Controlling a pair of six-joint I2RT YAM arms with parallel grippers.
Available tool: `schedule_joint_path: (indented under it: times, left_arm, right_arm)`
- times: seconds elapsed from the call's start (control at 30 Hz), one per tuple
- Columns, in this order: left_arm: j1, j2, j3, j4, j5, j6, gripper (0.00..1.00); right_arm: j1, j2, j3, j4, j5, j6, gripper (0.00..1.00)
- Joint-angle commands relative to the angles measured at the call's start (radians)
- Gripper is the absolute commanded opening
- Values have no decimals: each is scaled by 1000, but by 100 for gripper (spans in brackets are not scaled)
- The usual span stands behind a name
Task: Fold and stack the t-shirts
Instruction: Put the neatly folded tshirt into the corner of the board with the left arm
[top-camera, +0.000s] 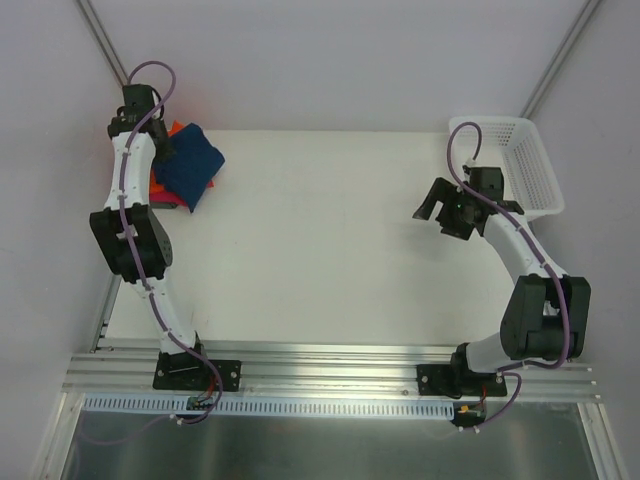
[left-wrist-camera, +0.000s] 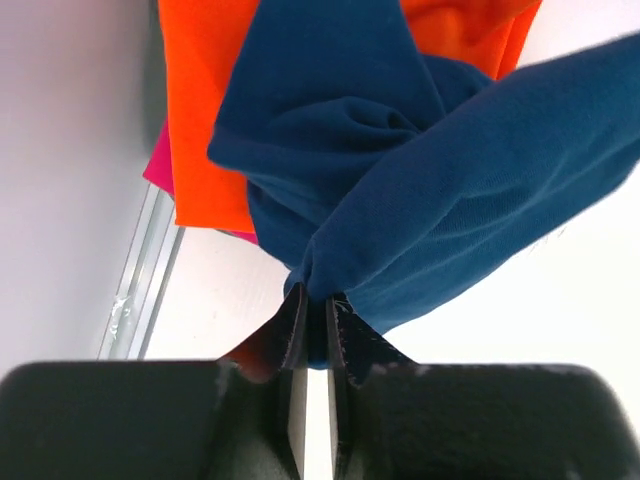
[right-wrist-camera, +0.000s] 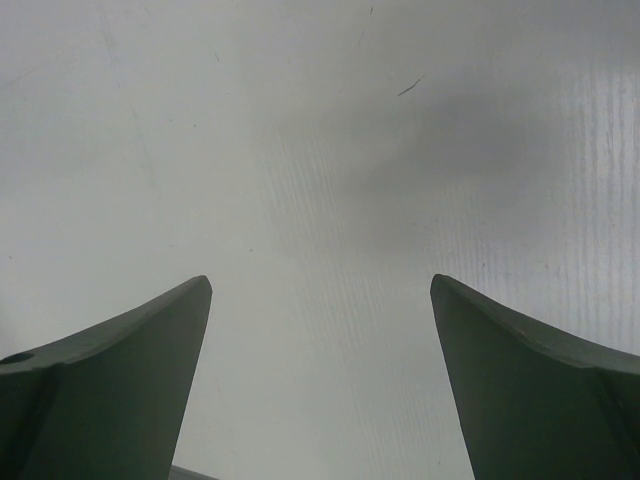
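A navy blue t-shirt (top-camera: 192, 165), folded and bunched, hangs over a stack of folded tees at the table's far left corner. In the left wrist view the navy cloth (left-wrist-camera: 400, 170) drapes over a bright orange tee (left-wrist-camera: 200, 110), with a pink one (left-wrist-camera: 157, 165) showing under its edge. The orange tee (top-camera: 163, 189) peeks out in the top view. My left gripper (left-wrist-camera: 318, 300) is shut on a pinch of the navy cloth, its chest print hidden. My right gripper (top-camera: 432, 208) is open and empty over bare table (right-wrist-camera: 320, 200) at the right.
A white plastic lattice basket (top-camera: 528, 180) stands at the far right corner, just beyond my right arm. The table's left edge and its metal rail (left-wrist-camera: 140, 270) run close beside the stack.
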Motion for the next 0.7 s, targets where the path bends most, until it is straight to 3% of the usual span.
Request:
schedule_joint_path:
  times: [0.0, 0.03, 0.1, 0.23, 0.53, 0.67]
  left_arm:
    - [-6, -38, -14, -18, -24, 13, 9]
    - [-8, -38, -15, -18, -24, 4, 41]
    - [-25, -35, -15, -18, -22, 1, 63]
    - [-48, -30, -50, -21, 4, -5, 69]
    - [-69, -32, -47, -29, -5, -16, 70]
    - [-138, -71, -32, -32, 4, -23, 70]
  right_arm:
    - [-5, -43, -16, 13, -8, 9, 97]
    - [-5, -45, -19, 10, -8, 9, 97]
    - [-7, -56, -26, 6, -4, 4, 97]
    - [-7, -76, -33, 4, 7, -2, 97]
    - [-26, -142, -85, -13, 24, -25, 97]
    - [-36, -163, -102, -14, 26, -28, 97]
